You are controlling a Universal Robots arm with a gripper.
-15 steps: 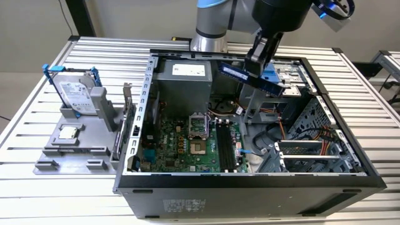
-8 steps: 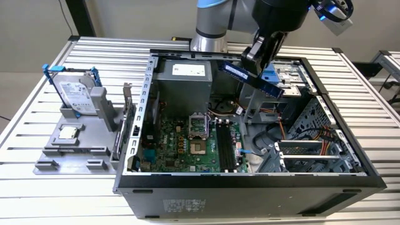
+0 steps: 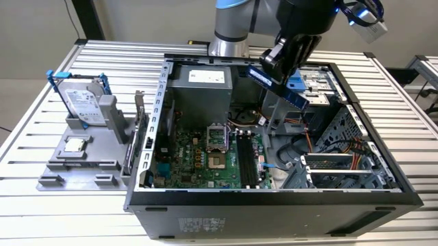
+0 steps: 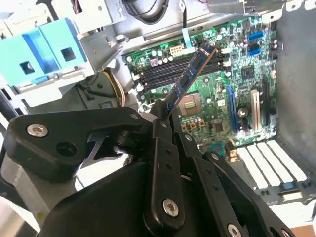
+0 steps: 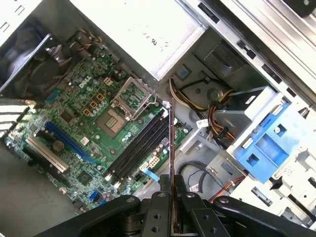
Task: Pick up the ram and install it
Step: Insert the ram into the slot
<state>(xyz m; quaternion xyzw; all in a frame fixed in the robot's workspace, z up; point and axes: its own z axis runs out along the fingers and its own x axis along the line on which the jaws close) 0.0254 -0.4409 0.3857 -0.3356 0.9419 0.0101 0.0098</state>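
My gripper (image 3: 279, 69) hangs over the open computer case (image 3: 274, 197), shut on the ram (image 3: 280, 87), a long thin stick with a bluish label that slants down toward the exterior view's right. In the second wrist view the ram (image 4: 190, 76) juts out from between the black fingers (image 4: 163, 148), above the green motherboard (image 4: 217, 94). In the first wrist view the ram (image 5: 171, 143) shows edge-on, rising from the gripper (image 5: 171, 197) over the long black memory slots (image 5: 140, 145). The slots (image 3: 247, 159) lie well below the stick, apart from it.
A grey fixture (image 3: 89, 148) at the exterior view's left holds a silver hard drive (image 3: 85, 105) with blue brackets. Inside the case are a power supply (image 3: 202, 92), a blue drive bracket (image 5: 264, 148) and orange and yellow cables (image 5: 217, 116). The slatted table (image 3: 55, 205) surrounds the case.
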